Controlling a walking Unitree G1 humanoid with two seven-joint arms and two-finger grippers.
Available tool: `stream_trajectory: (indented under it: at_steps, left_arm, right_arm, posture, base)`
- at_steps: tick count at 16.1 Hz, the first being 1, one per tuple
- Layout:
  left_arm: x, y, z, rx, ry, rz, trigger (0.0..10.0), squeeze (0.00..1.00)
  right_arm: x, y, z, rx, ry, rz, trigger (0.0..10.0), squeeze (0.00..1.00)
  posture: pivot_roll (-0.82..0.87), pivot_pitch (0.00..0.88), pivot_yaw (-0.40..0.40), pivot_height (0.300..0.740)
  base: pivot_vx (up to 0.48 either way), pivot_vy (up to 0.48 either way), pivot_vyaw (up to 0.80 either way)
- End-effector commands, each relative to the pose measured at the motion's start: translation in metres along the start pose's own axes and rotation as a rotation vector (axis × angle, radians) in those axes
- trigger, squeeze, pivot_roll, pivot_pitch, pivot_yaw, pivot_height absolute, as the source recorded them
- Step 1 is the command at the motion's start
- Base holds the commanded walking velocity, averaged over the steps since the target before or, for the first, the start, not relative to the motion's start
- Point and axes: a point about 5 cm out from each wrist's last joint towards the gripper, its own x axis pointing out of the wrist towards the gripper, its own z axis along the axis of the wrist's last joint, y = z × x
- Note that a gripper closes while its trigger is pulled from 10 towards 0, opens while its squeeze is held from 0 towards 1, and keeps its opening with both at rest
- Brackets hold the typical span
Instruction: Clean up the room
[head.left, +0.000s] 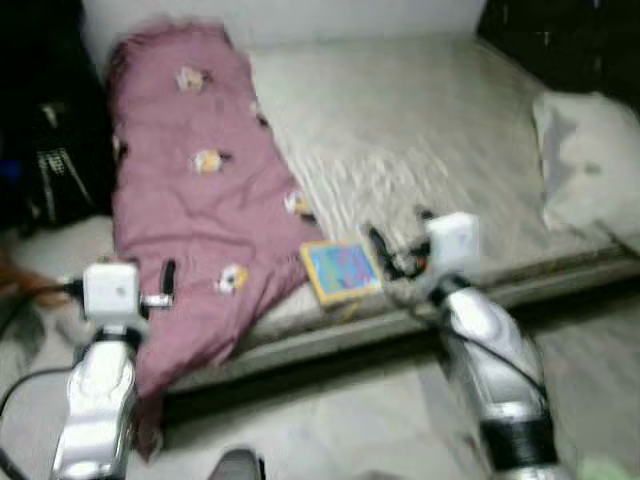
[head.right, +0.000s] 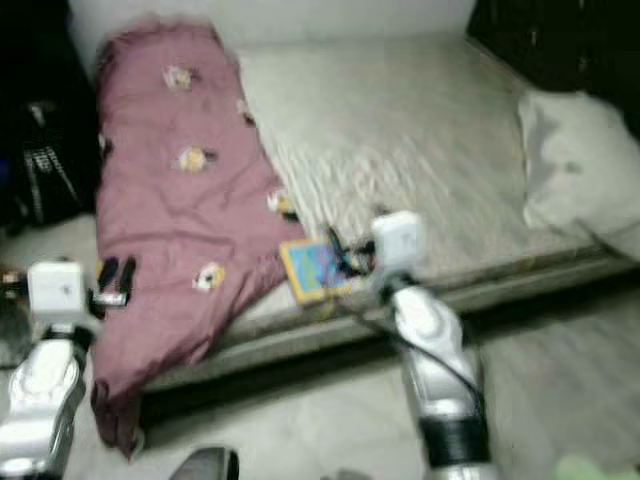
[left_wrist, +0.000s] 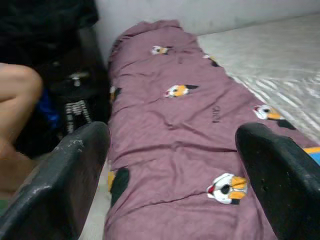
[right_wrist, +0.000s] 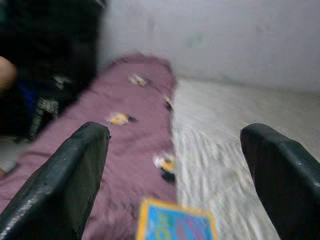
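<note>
A mauve blanket (head.left: 190, 190) with small penguin prints lies bunched along the left side of a low mattress (head.left: 420, 130), its end drooping over the front edge. A blue picture book (head.left: 342, 268) with a yellow border lies at the mattress's front edge, beside the blanket. My right gripper (head.left: 385, 252) is open, just right of the book and above the mattress edge. My left gripper (head.left: 165, 285) is open over the blanket's lower left end. In the left wrist view the blanket (left_wrist: 190, 130) stretches ahead between the fingers (left_wrist: 75, 170); in the right wrist view the book (right_wrist: 175, 225) sits low between the fingers (right_wrist: 70, 175).
A grey pillow (head.left: 585, 165) rests at the mattress's right end. Dark bags (head.left: 50, 150) stand on the floor to the left of the bed, with part of a person's leg (left_wrist: 15, 100) next to them. A white wall runs behind the mattress. Pale floor lies in front.
</note>
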Motion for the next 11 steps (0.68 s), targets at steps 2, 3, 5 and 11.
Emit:
stream_trajectory:
  at_steps: [2,3,5,11]
  left_arm:
    - [0.001,-0.012,0.0,-0.024,-0.009,-0.047,10.0,0.0]
    - [0.003,-0.01,0.0,-0.015,-0.013,-0.045,10.0,0.0]
    - [0.002,-0.008,-0.002,-0.02,-0.005,-0.036,10.0,0.0]
    - [-0.003,-0.017,0.004,-0.062,-0.036,-0.118,10.0,0.0]
  right_arm:
    - [-0.008,-0.015,-0.01,-0.008,0.037,-0.095,10.0,0.0]
    - [-0.009,-0.013,-0.01,-0.01,0.036,-0.09,10.0,0.0]
    - [-0.014,-0.012,-0.015,-0.001,0.046,-0.089,10.0,0.0]
    - [-0.023,-0.003,-0.021,0.004,0.061,-0.067,10.0,0.0]
  posture:
    - [0.0,0.006,-0.054,0.74]
    - [0.0,0.013,-0.054,0.74]
    - [0.0,0.016,-0.045,0.74]
    - [0.0,0.045,-0.058,0.74]
  base:
    - [0.0,0.0,0.78]
    - [0.0,0.0,0.77]
    - [0.0,0.0,0.76]
    - [0.0,0.0,0.07]
